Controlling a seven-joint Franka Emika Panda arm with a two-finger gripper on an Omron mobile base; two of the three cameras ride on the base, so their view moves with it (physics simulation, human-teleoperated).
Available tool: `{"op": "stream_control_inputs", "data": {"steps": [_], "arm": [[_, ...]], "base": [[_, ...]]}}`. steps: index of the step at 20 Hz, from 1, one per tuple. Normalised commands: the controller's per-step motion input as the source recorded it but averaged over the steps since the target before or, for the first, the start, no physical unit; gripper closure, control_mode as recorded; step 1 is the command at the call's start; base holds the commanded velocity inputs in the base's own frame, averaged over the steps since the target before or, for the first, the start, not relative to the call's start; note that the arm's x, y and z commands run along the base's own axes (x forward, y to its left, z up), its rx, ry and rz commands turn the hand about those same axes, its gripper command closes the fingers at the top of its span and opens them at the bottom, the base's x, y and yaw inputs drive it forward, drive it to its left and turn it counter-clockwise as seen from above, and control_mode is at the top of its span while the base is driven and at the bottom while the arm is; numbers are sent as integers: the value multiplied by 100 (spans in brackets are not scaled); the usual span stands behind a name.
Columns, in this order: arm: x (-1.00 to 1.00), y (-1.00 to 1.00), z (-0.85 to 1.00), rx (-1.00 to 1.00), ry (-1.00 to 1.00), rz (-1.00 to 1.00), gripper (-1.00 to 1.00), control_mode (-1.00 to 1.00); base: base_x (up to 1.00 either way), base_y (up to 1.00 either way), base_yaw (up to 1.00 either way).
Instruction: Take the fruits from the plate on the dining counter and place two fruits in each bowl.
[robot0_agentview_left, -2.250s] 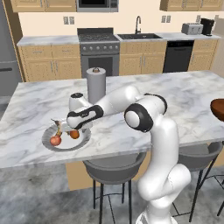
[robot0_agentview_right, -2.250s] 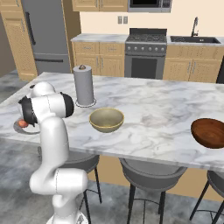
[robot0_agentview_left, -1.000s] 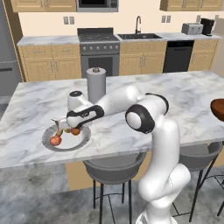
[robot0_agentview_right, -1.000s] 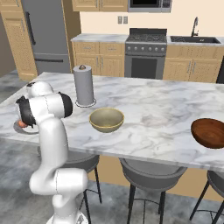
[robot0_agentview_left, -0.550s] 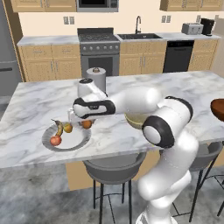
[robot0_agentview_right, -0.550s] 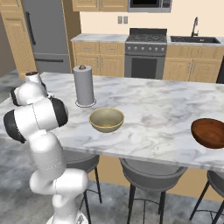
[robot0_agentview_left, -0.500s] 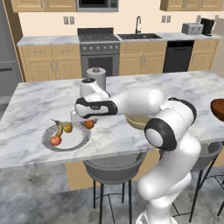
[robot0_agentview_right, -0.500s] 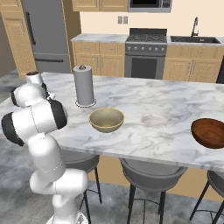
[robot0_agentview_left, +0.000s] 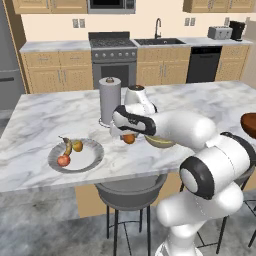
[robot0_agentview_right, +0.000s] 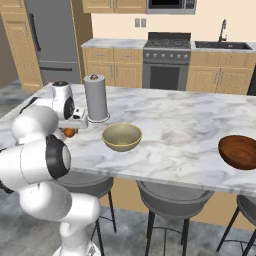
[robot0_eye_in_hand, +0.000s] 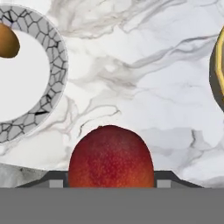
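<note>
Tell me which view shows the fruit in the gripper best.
The hand view: the fruit sits large and close between the fingertips, red-orange, over the marble counter. In the left base view it is a small orange ball under the hand, between plate and tan bowl. The right base view shows most of it, small, beside the arm.

Upright paper towel roll (robot0_agentview_left: 110, 99), stools (robot0_agentview_left: 129, 192), stove (robot0_agentview_left: 113, 54), sink faucet (robot0_agentview_left: 158, 27), toaster (robot0_agentview_left: 219, 33)
</note>
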Motion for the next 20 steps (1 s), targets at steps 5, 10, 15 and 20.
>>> {"op": "stream_control_inputs", "data": {"steps": [5, 10, 15, 20], "arm": [[21, -90, 71, 0, 15, 0, 100, -100], [0, -64, 41, -3, 18, -6, 100, -100], [0, -73, 9, -4, 23, -15, 100, -100], [11, -88, -2, -1, 16, -12, 100, -100]], "base": [[0, 0, 0], [0, 0, 0], [0, 0, 0], [0, 0, 0]]}}
